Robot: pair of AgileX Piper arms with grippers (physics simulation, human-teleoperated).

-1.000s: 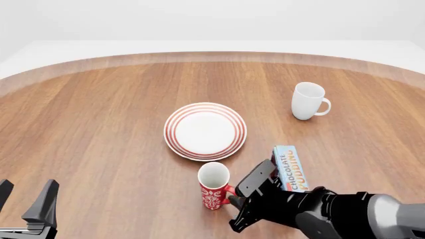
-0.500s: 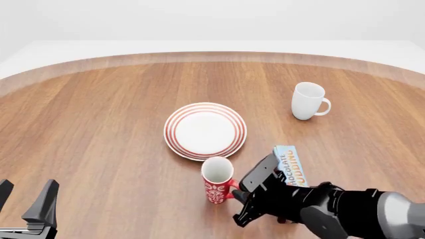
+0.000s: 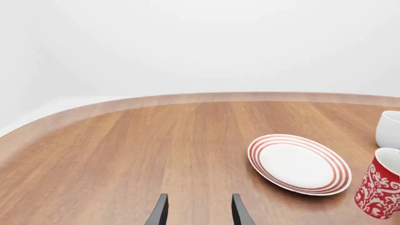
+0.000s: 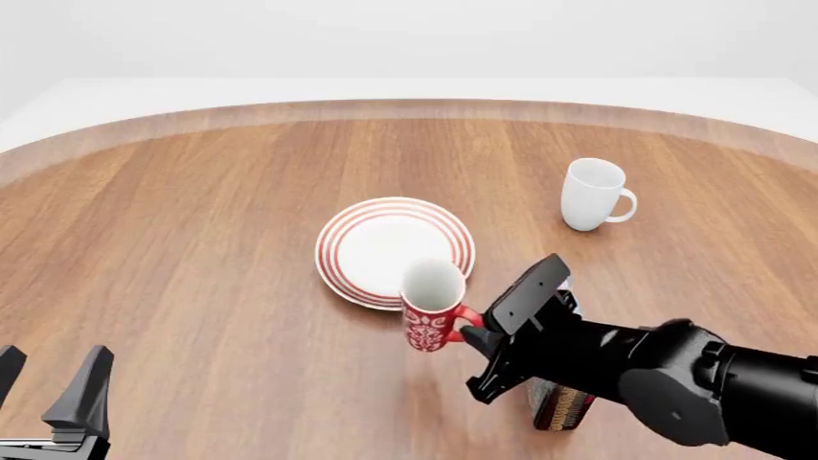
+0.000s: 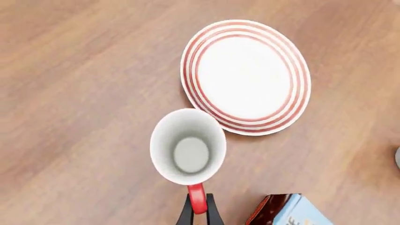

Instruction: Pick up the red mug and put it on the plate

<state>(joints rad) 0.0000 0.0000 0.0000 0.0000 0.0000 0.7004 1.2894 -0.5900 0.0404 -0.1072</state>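
The red mug (image 4: pixel 432 311) with its white pattern hangs upright above the table, white inside showing. My right gripper (image 4: pixel 476 335) is shut on its red loop handle (image 5: pixel 196 199), the fingertips (image 5: pixel 209 213) pinching it from both sides. In the front view the mug overlaps the near rim of the red-ringed plate (image 4: pixel 390 240). In the right wrist view the mug (image 5: pixel 187 147) sits just short of the plate (image 5: pixel 247 75). My left gripper (image 4: pixel 49 385) stays open at the near left, far from both. Its wrist view shows the open gripper (image 3: pixel 198 211), the plate (image 3: pixel 299 164) and the mug (image 3: pixel 381 185).
A plain white mug (image 4: pixel 592 195) stands at the back right, also seen as the white mug (image 3: pixel 390 129) at the left wrist view's edge. A chocolate pudding box (image 4: pixel 560 404) lies under my right arm, mostly hidden; the box's corner (image 5: pixel 281 211) shows beside the handle.
My right gripper has lifted the red mug off the table and carried it forward toward the plate. The left arm has not moved.
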